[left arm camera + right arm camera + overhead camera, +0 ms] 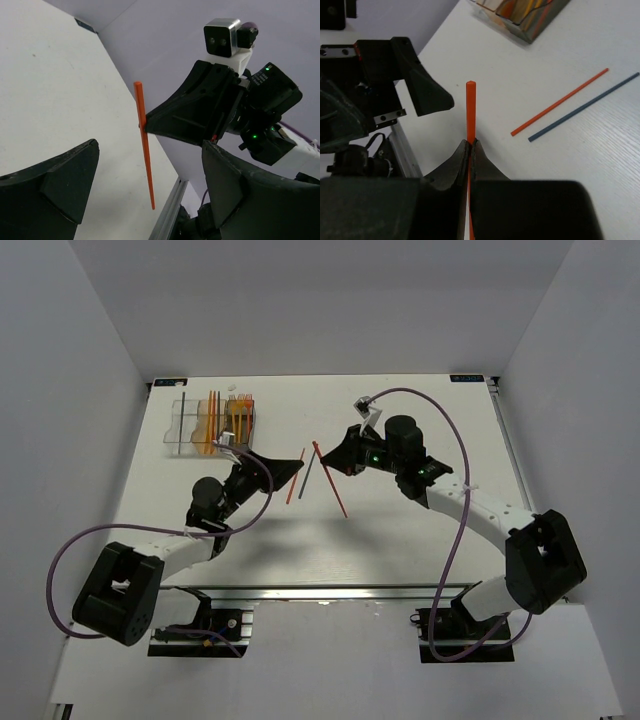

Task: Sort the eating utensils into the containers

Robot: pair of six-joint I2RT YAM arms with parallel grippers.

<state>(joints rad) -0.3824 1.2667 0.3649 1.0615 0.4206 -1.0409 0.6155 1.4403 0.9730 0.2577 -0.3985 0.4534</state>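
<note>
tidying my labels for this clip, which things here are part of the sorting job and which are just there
Job: containers, utensils already in them, held red stick, orange stick, blue stick, right gripper, left gripper.
Just there: purple cables, black corner markers.

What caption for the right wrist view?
Right gripper clamps a thin red plastic stick; an orange stick and a dark blue stick lie on the white table.

Red stick, clamped in right gripper, slanting across centre, barring way between arms. Left gripper gaping just left of it. Orange stick, blue stick lying on table at centre. Containers occupying far left. Bare surface stretching far right.
</note>
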